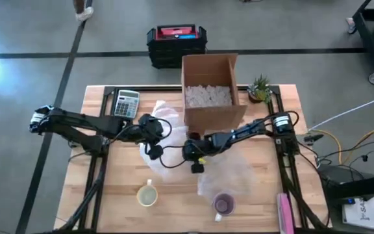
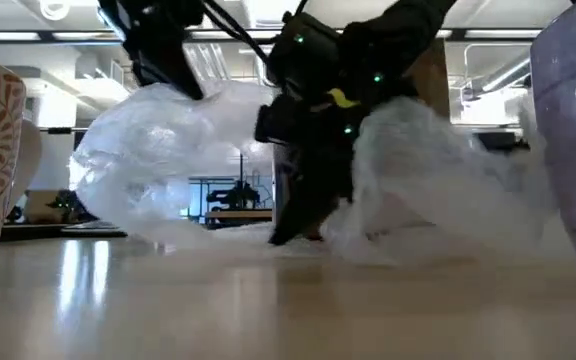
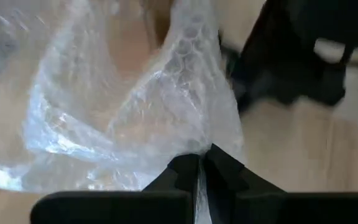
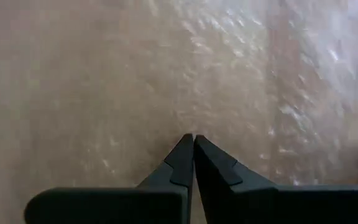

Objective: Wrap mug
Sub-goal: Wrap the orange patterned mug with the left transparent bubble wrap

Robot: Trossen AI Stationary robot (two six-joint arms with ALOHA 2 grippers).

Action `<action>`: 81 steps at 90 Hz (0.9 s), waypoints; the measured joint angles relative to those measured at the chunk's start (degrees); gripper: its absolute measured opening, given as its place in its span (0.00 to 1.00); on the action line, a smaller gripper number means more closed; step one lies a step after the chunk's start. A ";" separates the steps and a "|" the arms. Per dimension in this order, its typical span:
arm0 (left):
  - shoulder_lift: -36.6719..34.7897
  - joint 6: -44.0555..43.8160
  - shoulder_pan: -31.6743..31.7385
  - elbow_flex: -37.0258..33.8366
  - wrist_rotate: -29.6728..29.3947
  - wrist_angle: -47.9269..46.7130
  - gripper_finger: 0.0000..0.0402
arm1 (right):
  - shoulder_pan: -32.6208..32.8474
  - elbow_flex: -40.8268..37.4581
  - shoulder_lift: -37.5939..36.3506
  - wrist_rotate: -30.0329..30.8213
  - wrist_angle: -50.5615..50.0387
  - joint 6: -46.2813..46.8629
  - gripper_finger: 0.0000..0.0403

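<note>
While both arms meet over the middle of the counter (image 1: 109, 195), the mugs wait apart from them along its front edge. The left gripper (image 3: 199, 163) is pinched tight on a fold of the bubble wrap (image 1: 167, 140), lifting that side of the sheet into a hump. The right gripper (image 4: 193, 144) is pressed together with its tips down on the sheet, though whether any film is caught between them cannot be told. From the right gripper, the purple mug (image 1: 223, 205) lies at about five o'clock in the high view, sitting at the front edge of the wrap, and is the nearer to that arm. The cream mug (image 1: 147, 194) lies at about six o'clock from the left gripper, just off the sheet. Judging by this, the wrap must travel frontward, toward six o'clock.
</note>
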 joint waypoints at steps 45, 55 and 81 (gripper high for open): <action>-4.71 -14.15 -8.33 -2.71 6.68 -11.07 0.02 | 0.39 -6.37 -5.82 0.87 -9.94 3.81 0.00; -3.97 -13.99 -8.11 -3.05 6.75 -11.01 0.09 | 0.75 -5.99 -6.79 1.25 -8.35 1.91 0.00; -4.64 -12.53 -7.95 -2.49 5.83 -8.31 0.26 | -0.20 -4.74 -5.32 -4.80 20.91 -4.88 0.00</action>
